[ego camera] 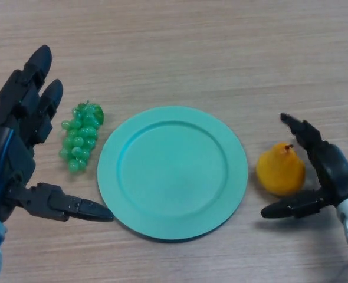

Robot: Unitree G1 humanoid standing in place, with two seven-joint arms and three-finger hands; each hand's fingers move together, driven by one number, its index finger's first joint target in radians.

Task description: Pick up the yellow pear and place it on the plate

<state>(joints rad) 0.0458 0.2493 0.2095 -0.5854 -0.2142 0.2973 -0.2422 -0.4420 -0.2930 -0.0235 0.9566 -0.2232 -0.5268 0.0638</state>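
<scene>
A yellow pear (280,171) lies on the wooden table just right of a round teal plate (173,172). My right hand (327,171) is open right beside the pear, its fingers reaching past the pear's far side and its thumb (289,208) at the near side, the pear between them. I cannot tell whether they touch it. My left hand (17,141) is open at the left edge of the view, fingers straight, thumb (74,206) pointing toward the plate's rim. The plate holds nothing.
A bunch of green grapes (81,137) lies between my left hand and the plate. The table surface is light wood.
</scene>
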